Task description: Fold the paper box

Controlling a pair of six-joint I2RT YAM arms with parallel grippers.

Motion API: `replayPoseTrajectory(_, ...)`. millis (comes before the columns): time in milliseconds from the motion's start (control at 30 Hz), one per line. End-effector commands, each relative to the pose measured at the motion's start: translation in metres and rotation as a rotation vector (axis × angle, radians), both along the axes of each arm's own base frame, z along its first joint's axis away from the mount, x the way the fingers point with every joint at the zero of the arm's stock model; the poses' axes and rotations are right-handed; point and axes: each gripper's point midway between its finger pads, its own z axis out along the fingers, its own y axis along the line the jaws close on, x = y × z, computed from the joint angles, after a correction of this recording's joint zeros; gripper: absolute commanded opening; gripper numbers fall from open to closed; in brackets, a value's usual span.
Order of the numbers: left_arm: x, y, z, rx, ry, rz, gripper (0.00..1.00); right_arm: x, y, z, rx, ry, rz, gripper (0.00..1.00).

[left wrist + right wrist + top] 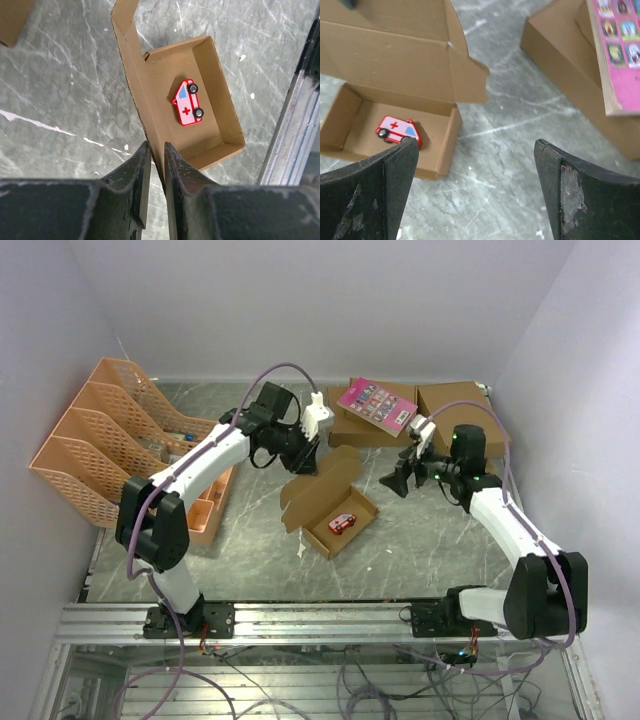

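Black fingers [136, 182] of the left gripper [155, 157] are filling the bottom of the left wrist view. They are standing narrow and pinching the edge of the raised lid of the plain brown thin-cardboard paper box [167, 70].

Box position: it is sitting on the grey marbled table [430, 550], about midway between the two arms. Its shallow tray is lying open. The lid is standing up along the tray's far side and leaning back (one side flap is sticking out loose at the lid's end).

Contents: a small red-and-white toy ambulance [187, 104] is lying in the tray with its red cross facing up, clear of the tray walls.

The right gripper [476, 145] is hovering just right of the tray and apart from it. Its jaws are spread wide with only bare table between them.

Background: two larger brown cardboard boxes [455, 400] are sitting at the back of the table, and a flat pink booklet [377, 406] is resting on the left one. Orange mesh file racks [90, 455] are standing along the left side.
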Motion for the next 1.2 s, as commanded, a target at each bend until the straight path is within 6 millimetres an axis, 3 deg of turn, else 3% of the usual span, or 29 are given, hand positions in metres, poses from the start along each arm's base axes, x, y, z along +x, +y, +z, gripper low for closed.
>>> replayPoseTrajectory(0,-0.001,-0.011,0.009,0.038,-0.093,-0.134,0.26,-0.015,0.022,0.031,0.152,-0.182,0.346,0.99)
replayPoseTrajectory(133,-0.004,-0.019,0.006,0.088,-0.104,-0.186,0.22,0.0,0.023,0.021,0.089,-0.285,0.422,1.0)
replayPoseTrajectory(267,-0.004,-0.025,0.006,0.113,-0.135,-0.214,0.21,0.005,0.026,0.021,0.083,-0.249,0.502,1.0)
replayPoseTrajectory(500,0.001,-0.033,0.009,0.122,-0.158,-0.237,0.21,0.009,0.025,-0.003,0.083,-0.211,0.469,0.97)
replayPoseTrajectory(667,0.001,-0.035,0.009,0.127,-0.167,-0.242,0.21,0.008,0.029,-0.022,0.065,-0.13,0.503,0.82)
replayPoseTrajectory(1067,-0.001,-0.035,0.014,0.124,-0.183,-0.252,0.21,0.015,0.042,-0.022,0.051,-0.112,0.55,0.55)
replayPoseTrajectory(1167,-0.001,-0.035,0.016,0.122,-0.189,-0.251,0.21,0.012,0.042,-0.023,0.05,-0.093,0.562,0.43)
